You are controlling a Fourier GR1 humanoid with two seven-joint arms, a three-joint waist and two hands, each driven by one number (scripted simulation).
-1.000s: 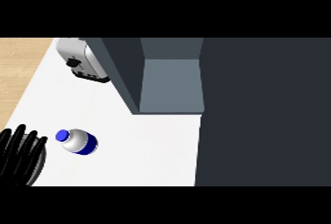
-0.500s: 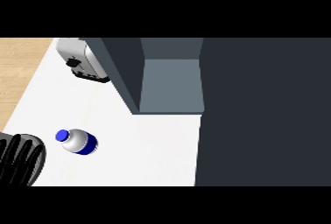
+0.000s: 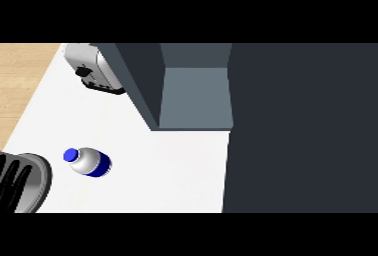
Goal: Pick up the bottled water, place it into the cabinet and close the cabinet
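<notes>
The bottled water (image 3: 88, 161), a small white bottle with a blue cap and blue band, stands on the white counter (image 3: 162, 170) at the lower left. My left hand (image 3: 21, 183) shows at the view's left edge, just left of the bottle and apart from it, its fingers straight and holding nothing. The cabinet (image 3: 193, 97) stands open behind the bottle, with a grey floor inside. Its dark door (image 3: 303, 130) fills the right side of the view. My right hand does not show.
A silver toaster (image 3: 92, 67) sits at the back left, close to the cabinet's left wall (image 3: 140, 85). A wooden floor (image 3: 22, 80) lies beyond the counter's left edge. Bare counter stretches between the bottle and the cabinet's opening.
My left hand has sunk lower at the left edge and its fingers are still apart. The bottle and the cabinet have not moved.
</notes>
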